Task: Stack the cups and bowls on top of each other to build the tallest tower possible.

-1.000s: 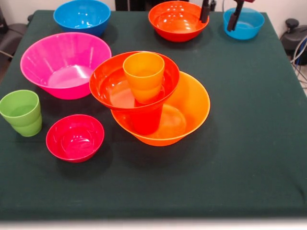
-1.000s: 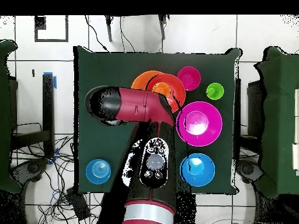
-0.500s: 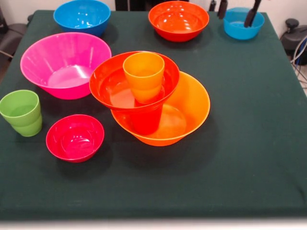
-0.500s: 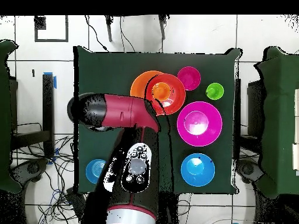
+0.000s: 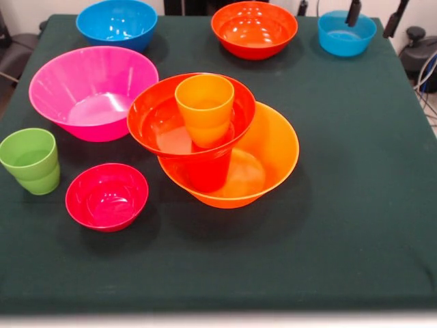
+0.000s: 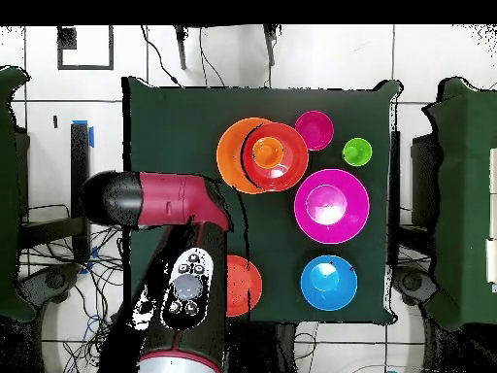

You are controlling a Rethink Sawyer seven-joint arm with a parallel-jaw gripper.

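The tower stands mid-table: a wide orange bowl [image 5: 273, 160] [image 6: 230, 155] holds a red-orange cup [image 5: 207, 172], which carries a red-orange bowl [image 5: 160, 119] [image 6: 284, 167] with an orange cup [image 5: 205, 108] [image 6: 268, 152] in it. Loose around it are a pink bowl [image 5: 92, 92] [image 6: 331, 205], a crimson bowl [image 5: 106, 196] [image 6: 314, 129], a light green cup [image 5: 31, 160] [image 6: 357, 152], a blue bowl [image 5: 116, 22] [image 6: 328, 283], another red-orange bowl [image 5: 254, 29] [image 6: 245, 285] and a small blue bowl [image 5: 346, 34]. My gripper [image 5: 374, 15] hangs open and empty at the far right corner, one finger above the small blue bowl's back rim.
In the overhead view the red and black arm [image 6: 160, 199] reaches across the table's left side, hiding the small blue bowl and part of the loose red-orange bowl. Dark green cloth [image 5: 355, 205] covers the table. Cables and gear [image 5: 416, 48] lie off the right edge.
The gripper has slid rightward along the far edge, from beside the far red-orange bowl to past the small blue bowl. In the overhead view the arm swung left, uncovering the tower and part of the far red-orange bowl.
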